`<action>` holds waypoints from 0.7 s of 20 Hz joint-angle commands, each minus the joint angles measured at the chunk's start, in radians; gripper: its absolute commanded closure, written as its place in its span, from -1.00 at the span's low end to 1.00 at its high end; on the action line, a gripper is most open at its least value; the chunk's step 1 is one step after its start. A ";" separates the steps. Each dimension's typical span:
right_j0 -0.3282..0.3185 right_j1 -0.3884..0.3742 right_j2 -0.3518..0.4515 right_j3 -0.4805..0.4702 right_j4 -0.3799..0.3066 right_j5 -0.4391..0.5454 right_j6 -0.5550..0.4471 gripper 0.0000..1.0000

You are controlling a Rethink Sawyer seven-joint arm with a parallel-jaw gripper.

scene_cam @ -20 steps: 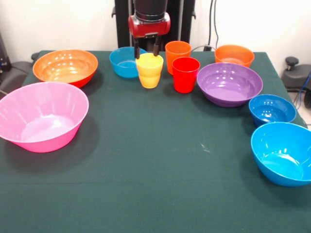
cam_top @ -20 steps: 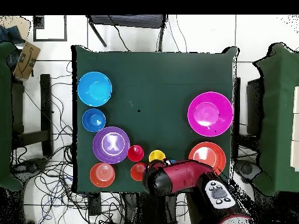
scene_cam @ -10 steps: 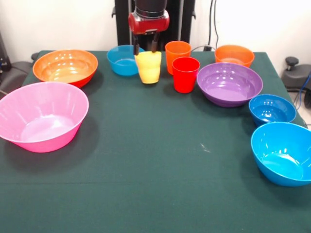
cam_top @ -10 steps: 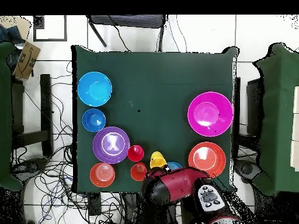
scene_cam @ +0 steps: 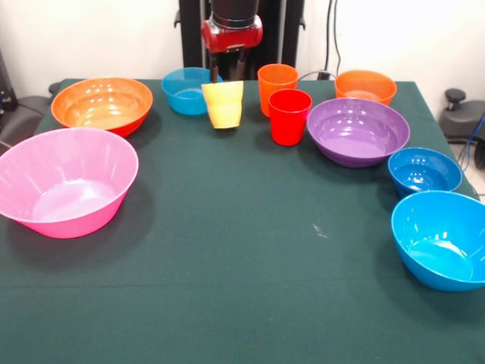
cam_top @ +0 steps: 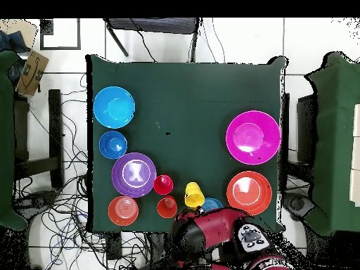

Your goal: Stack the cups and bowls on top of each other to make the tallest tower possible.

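Note:
My gripper (scene_cam: 227, 77) is open at the yellow cup (scene_cam: 223, 105), which is tilted at the far side of the table. The cup also shows in the overhead view (cam_top: 193, 193). A small blue bowl (scene_cam: 186, 92) is just beside it. The orange cup (scene_cam: 276, 82) and red cup (scene_cam: 289, 116) stand upright to the other side. The purple bowl (scene_cam: 358, 131), small orange bowl (scene_cam: 365, 86), another small blue bowl (scene_cam: 424, 170), bright blue bowl (scene_cam: 442, 239), large orange bowl (scene_cam: 102, 105) and large pink bowl (scene_cam: 64, 180) each sit alone. Nothing is stacked.
The green table (scene_cam: 242, 250) has its bowls along both sides and the far edge. My red arm (cam_top: 214, 228) hangs over the table's edge by the base. Cables and chairs lie on the floor around the table.
The gripper has moved back toward the robot's base, and the yellow cup has tilted. The small blue bowl beside it has shifted too. The other cups and bowls have not moved.

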 commanded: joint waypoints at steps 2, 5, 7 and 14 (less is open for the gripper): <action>-0.015 0.006 0.111 0.040 0.010 -0.013 0.089 -1.00; -0.018 -0.007 0.127 0.050 0.027 0.010 0.085 -1.00; -0.017 -0.013 0.131 0.054 0.035 0.018 0.087 -1.00; -0.006 -0.033 0.130 0.055 0.052 0.051 0.085 -1.00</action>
